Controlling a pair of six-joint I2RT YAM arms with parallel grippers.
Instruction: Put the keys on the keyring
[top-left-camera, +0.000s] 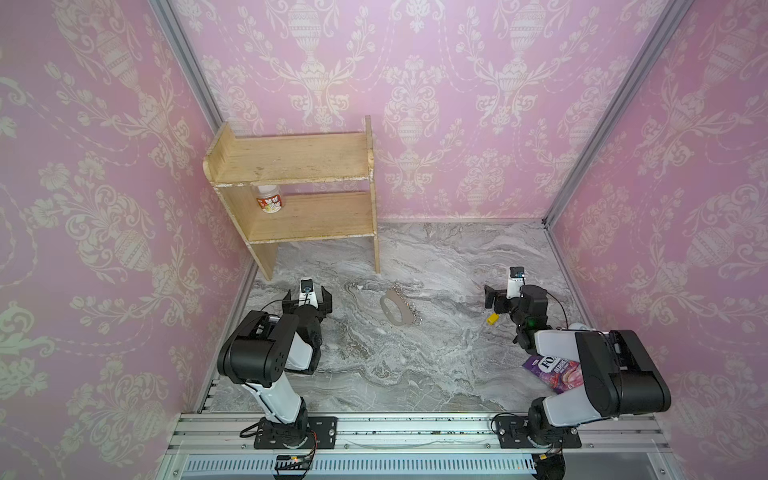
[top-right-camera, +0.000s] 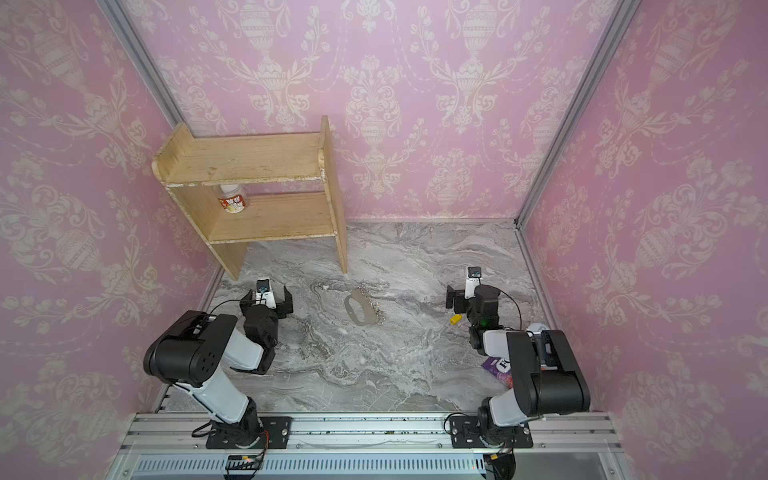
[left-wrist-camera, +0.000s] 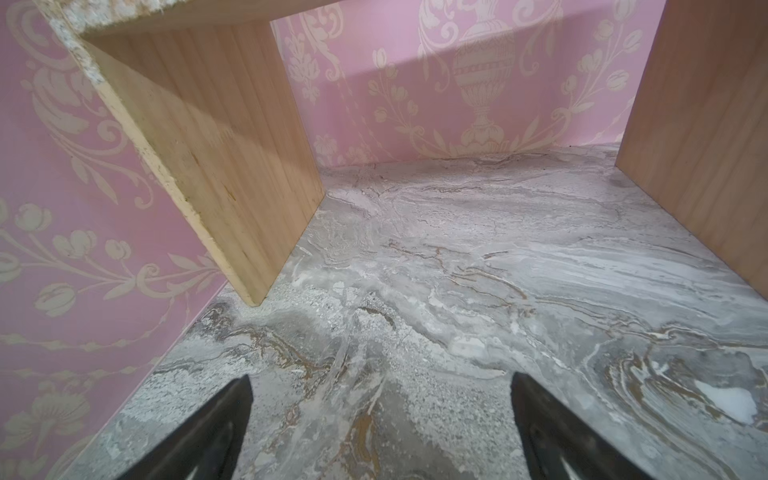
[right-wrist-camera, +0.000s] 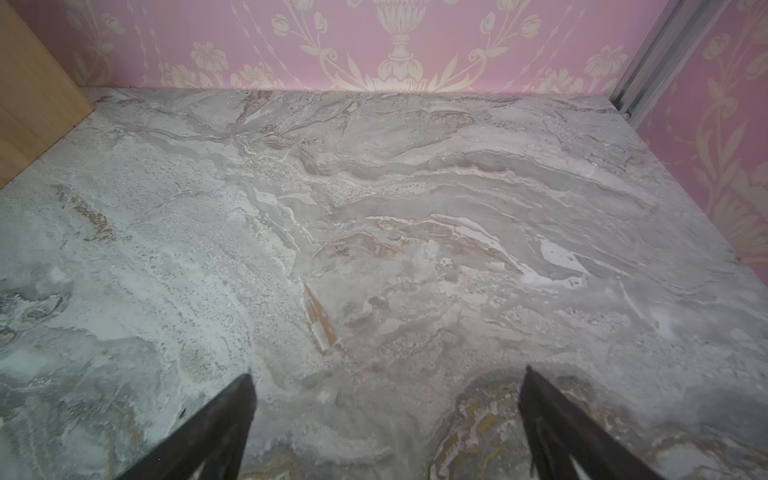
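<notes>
An aluminium rail (top-left-camera: 415, 428) runs along the near edge and carries the bases of both arms, which reach out over the grey marble-patterned table (top-left-camera: 395, 374). On the right side, near that arm's elbow, lies a purple sweets packet (top-left-camera: 550, 370), partly hidden under the arm. Farther out, the keys (top-left-camera: 493, 318) show as a tiny yellow tag lying on the table just to the left of the right arm's wrist, with nothing holding it. The right gripper (top-left-camera: 503, 297) hovers a little beyond the tag; the right wrist view shows its jaws spread wide with only bare marble between them (right-wrist-camera: 386, 415). The keyring (top-left-camera: 395, 307), a flat grey fob with a long cutout, lies about mid-table between the two grippers, its silver chain (top-left-camera: 409, 305) along its right edge; it is well apart from the tag. The left gripper (top-left-camera: 307, 296) hovers on the left, jaws likewise wide apart and empty in the left wrist view (left-wrist-camera: 380, 395), pointing toward the wooden shelf (top-left-camera: 299, 166) at the far left corner. A small jar (top-left-camera: 270, 199) with a red label stands on the shelf's lower board.
</notes>
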